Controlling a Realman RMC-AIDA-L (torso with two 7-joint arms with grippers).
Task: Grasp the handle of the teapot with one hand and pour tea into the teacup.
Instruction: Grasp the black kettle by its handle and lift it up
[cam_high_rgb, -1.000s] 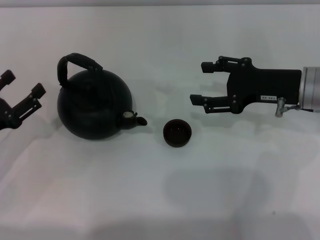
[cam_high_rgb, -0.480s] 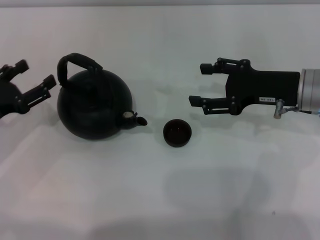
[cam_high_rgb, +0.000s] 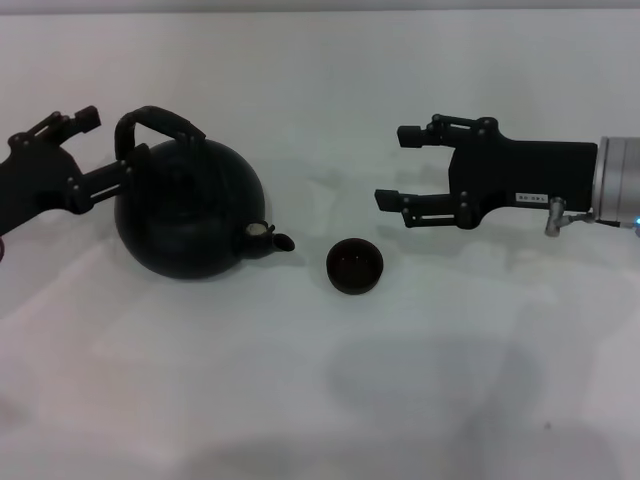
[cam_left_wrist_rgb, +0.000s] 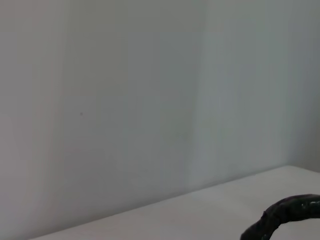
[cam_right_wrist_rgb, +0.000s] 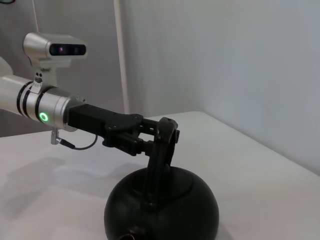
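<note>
Reaching for the handle (cam_high_rgb: 157, 128) is the step you are on, and nothing is gripped yet. In the head view the left gripper (cam_high_rgb: 108, 148) comes in from 9 o'clock with its fingers spread, one fingertip above and behind the handle's near leg, the other beside the handle, clear above the teapot's body. The teapot stands upright on the white table (cam_high_rgb: 320, 400), its spout (cam_high_rgb: 280, 242) pointing toward 3 o'clock at the teacup (cam_high_rgb: 354, 266), which sits near it but apart. The right gripper (cam_high_rgb: 396, 166) hovers open at about 1 o'clock from the cup, well clear of it and holding nothing.

The left wrist view gives you only a bare wall and a sliver of the handle (cam_left_wrist_rgb: 282, 216) at the edge; the fingers themselves are not shown.

The right wrist view shows the left gripper (cam_right_wrist_rgb: 167, 131) level with the handle (cam_right_wrist_rgb: 159, 162), its open fingers straddling it above the teapot (cam_right_wrist_rgb: 161, 205).

Your next move, as I judge it, is to centre the fingers on the arch, close firmly, then lift and tip the spout over the cup.
</note>
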